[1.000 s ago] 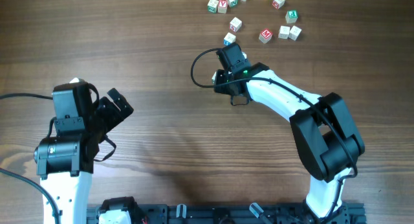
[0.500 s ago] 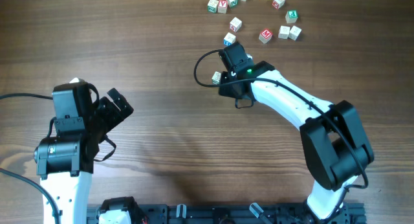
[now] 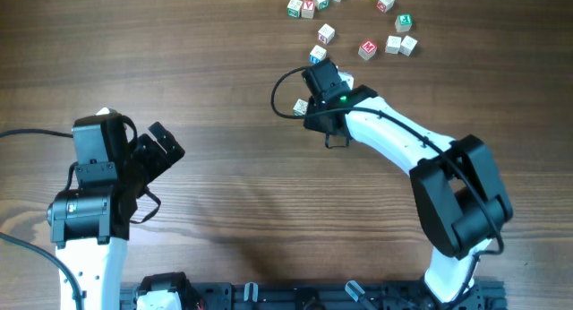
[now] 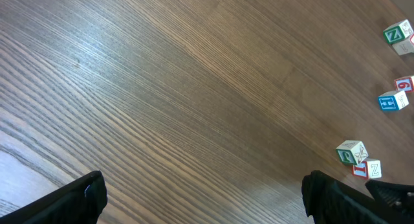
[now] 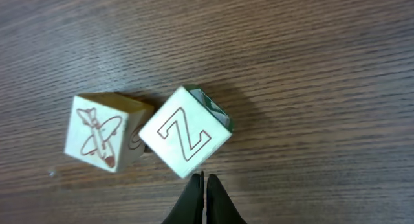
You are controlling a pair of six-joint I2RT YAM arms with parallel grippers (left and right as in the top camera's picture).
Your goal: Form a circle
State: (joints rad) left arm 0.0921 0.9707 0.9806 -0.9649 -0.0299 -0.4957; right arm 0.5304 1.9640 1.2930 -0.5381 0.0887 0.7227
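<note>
Brown wood-grain table [image 3: 224,68] with fine straight lines fills every view, matte and bare around the arms. At its far edge in the overhead view sits the circle [image 3: 392,45]. It is a rough, loose ring of small whitish wooden cubes with crisp square faces. Its long axis runs left to right, with the red M cube [image 3: 367,48] on the near side. Other letter cubes [image 3: 308,7] arc away above and to the left of it. The right gripper [image 5: 204,182] is well short of that ring, its dark tapered fingers pressed together and holding nothing. The tip is just beside the lower edge of the Z cube [image 5: 185,136], but contact cannot be made out. That cube is turned like a diamond, with a thin dark outlined Z on a pale face and green on one side. It meets or nearly meets the plane cube [image 5: 97,140], which has a reddish aircraft drawing on it. The left gripper [image 4: 204,180] is over bare wood near the left edge of the table, its black jaws spread wide apart.
</note>
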